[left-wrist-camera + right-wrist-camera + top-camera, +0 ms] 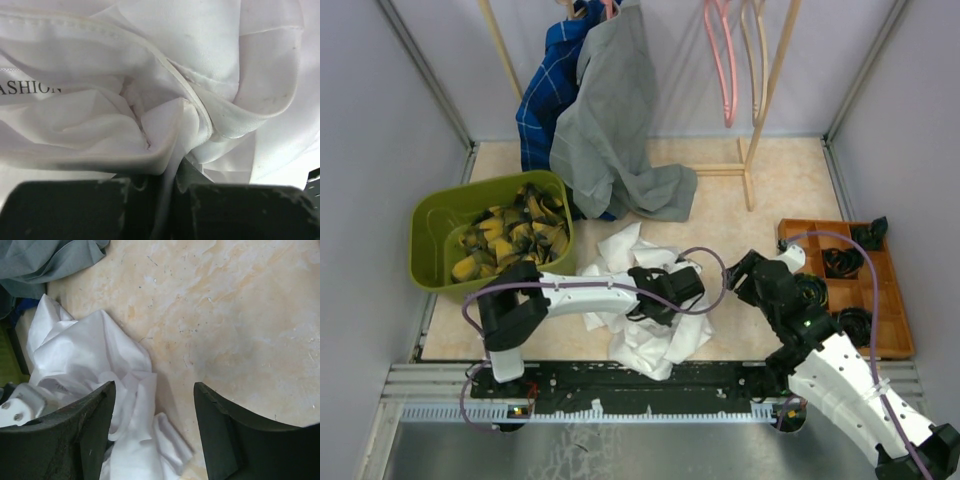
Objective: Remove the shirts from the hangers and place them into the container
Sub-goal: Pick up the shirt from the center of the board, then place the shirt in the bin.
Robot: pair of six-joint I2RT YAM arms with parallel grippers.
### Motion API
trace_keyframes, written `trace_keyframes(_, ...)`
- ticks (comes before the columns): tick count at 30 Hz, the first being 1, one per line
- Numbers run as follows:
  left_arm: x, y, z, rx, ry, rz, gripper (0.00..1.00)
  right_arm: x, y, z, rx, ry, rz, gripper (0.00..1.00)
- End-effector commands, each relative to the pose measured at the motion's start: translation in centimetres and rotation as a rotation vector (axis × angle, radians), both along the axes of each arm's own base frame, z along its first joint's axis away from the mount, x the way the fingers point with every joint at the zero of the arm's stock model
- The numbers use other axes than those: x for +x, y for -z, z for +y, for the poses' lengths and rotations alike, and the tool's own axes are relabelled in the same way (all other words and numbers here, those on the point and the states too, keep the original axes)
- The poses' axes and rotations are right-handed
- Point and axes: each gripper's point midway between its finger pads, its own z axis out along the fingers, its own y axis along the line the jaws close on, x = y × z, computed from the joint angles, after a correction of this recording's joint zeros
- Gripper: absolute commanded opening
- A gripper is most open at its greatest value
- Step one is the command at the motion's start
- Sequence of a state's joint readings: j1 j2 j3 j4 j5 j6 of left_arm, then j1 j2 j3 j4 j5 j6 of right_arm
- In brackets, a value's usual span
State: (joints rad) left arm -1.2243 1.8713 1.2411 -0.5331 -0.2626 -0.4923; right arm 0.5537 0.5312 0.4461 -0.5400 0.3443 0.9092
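A crumpled white shirt (650,345) lies on the table in front of the arm bases. My left gripper (658,305) is pressed into it and shut on a fold of its white cloth (150,100), which runs down between the jaws (170,185). My right gripper (735,278) hovers open just right of the white shirt (85,355), with nothing between its fingers (153,385). The yellow-and-black plaid shirt (510,240) lies in the olive-green container (428,225). A grey shirt (615,130) and a blue checked shirt (545,90) hang at the back, their hangers mostly hidden.
Bare pink hangers (722,60) and a pale wooden hanger (757,45) hang on the wooden rack (750,175) at the back right. An orange divided tray (892,310) with black parts sits at the right. The grey shirt's hem trails onto the table.
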Motion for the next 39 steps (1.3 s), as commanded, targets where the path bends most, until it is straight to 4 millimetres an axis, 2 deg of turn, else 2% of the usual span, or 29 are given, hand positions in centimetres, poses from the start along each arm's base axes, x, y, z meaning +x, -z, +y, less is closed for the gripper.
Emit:
trace_keyframes(1,2.0,-3.9,3.1,0.022,-0.048,-0.146,0.00,1.2,-2.4,-0.3,0.018,0.041,-0.076,0.64)
trace_keyframes(5,4.4,-11.8,3.5,-0.113,-0.106,-0.339,0.00,1.1,-2.2,-0.2,0.021,0.040,-0.071,0.65)
trace_keyframes(7,5.5,-15.8,4.6,-0.164,-0.140,-0.442,0.00,1.1,-2.2,-0.2,0.019,0.040,-0.072,0.65)
trace_keyframes(11,6.5,-22.2,7.5,-0.231,-0.195,-0.600,0.00,1.2,-2.2,-0.3,0.018,0.042,-0.074,0.65)
trace_keyframes(15,7.2,-27.9,12.1,-0.232,-0.287,-0.735,0.00,1.3,-2.2,-0.1,0.024,0.040,-0.080,0.66)
trace_keyframes(20,7.4,-33.0,16.3,-0.198,-0.374,-0.823,0.00,1.4,-2.2,0.1,0.032,0.033,-0.084,0.66)
trace_keyframes(22,7.5,-33.9,17.6,-0.187,-0.407,-0.842,0.00,1.4,-2.1,0.2,0.032,0.030,-0.082,0.66)
trace_keyframes(24,7.6,-34.1,18.7,-0.169,-0.427,-0.840,0.00,1.4,-2.0,0.3,0.034,0.026,-0.078,0.66)
trace_keyframes(28,8.9,-33.0,20.3,-0.175,-0.494,-0.777,0.00,1.4,-1.9,0.3,0.034,0.022,-0.075,0.66)
trace_keyframes(32,10.2,-32.2,23.0,-0.189,-0.596,-0.730,0.00,1.4,-2.1,0.2,0.027,0.024,-0.078,0.67)
trace_keyframes(36,10.7,-32.8,25.9,-0.191,-0.687,-0.745,0.00,1.4,-1.8,0.1,0.023,0.027,-0.076,0.67)
trace_keyframes(39,11.1,-33.3,29.0,-0.144,-0.780,-0.762,0.00,1.4,-1.7,0.3,0.026,0.023,-0.076,0.67)
